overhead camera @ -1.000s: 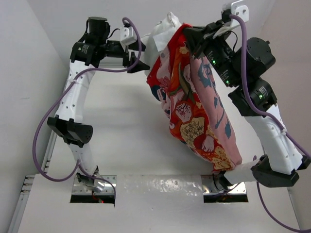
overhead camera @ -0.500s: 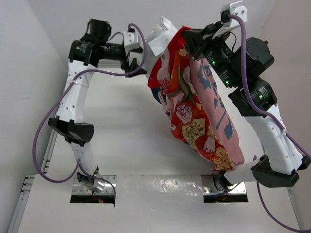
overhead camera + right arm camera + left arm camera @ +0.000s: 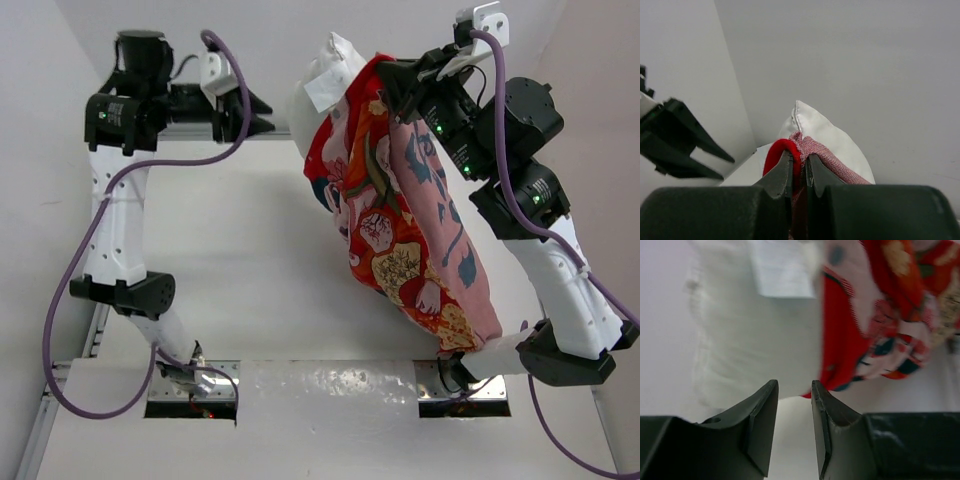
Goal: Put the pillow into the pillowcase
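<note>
Up at 1 o'clock, my right gripper (image 3: pixel 799 167) pinches the pillowcase (image 3: pixel 400 250) rim, with the pillow (image 3: pixel 325 75) poking out at 12. My left gripper (image 3: pixel 795 390), at 11 o'clock, sits narrowly parted, apparently gripping nothing.

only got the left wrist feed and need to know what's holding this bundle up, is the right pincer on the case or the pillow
Observer: On the case. The right pincer is shut on its folded edge, red outside and pink inside.
Operator: where does the rest of it go
Observer: From above, the case hangs from that grip and trails down toward the right arm's base.
Operator: and where's my pincer next to all that
Observer: The left pincer sits just left of the pillow, pointing at it, on the opposite side of the bundle from the right one.
</note>
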Robot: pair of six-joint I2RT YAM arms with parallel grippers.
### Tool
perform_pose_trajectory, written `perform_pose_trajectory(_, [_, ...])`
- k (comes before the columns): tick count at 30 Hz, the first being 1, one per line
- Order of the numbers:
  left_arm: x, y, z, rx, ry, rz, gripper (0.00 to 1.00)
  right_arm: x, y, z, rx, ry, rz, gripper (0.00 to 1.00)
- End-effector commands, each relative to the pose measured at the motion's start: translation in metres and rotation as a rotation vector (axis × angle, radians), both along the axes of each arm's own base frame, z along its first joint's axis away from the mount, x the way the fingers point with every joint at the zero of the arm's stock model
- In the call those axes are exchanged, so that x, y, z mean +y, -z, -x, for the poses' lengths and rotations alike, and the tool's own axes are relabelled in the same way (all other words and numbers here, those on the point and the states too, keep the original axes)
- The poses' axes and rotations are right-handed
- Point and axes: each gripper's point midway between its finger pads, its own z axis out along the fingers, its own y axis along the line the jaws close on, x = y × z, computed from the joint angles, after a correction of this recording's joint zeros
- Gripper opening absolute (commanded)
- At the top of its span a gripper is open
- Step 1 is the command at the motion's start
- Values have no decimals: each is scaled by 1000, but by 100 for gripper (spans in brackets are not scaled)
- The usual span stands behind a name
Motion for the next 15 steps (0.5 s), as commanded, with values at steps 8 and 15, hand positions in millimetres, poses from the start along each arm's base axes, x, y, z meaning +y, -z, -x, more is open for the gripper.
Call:
perform_pose_trajectory(8, [-44, 115, 9, 335, 142, -109, 59, -21, -67, 25, -178, 0, -159, 0])
perform_pose_trajectory(15, [-66, 125, -13, 362, 125, -74, 66, -20, -60, 24, -168, 1, -153, 0])
